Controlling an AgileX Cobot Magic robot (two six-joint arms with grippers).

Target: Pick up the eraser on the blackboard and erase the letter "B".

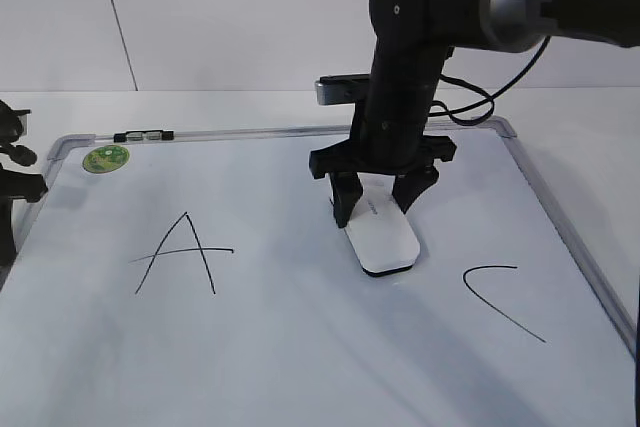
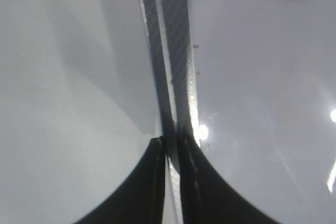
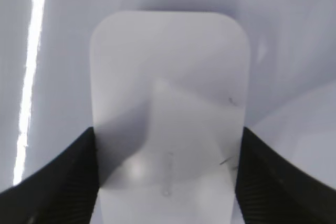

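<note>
Right gripper (image 1: 372,209) clamps the eraser (image 1: 383,239) flat on the blackboard (image 1: 300,347), between A (image 1: 182,252) at nine o'clock and C (image 1: 500,299) at three, to wipe.

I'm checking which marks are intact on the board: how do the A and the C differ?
The letter A sits left of the eraser; the letter C sits right of it. The A has straight strokes with a crossbar; the C is one open curve with a long tail. Both are thin black marks on the blackboard, clear of the right gripper.
</note>
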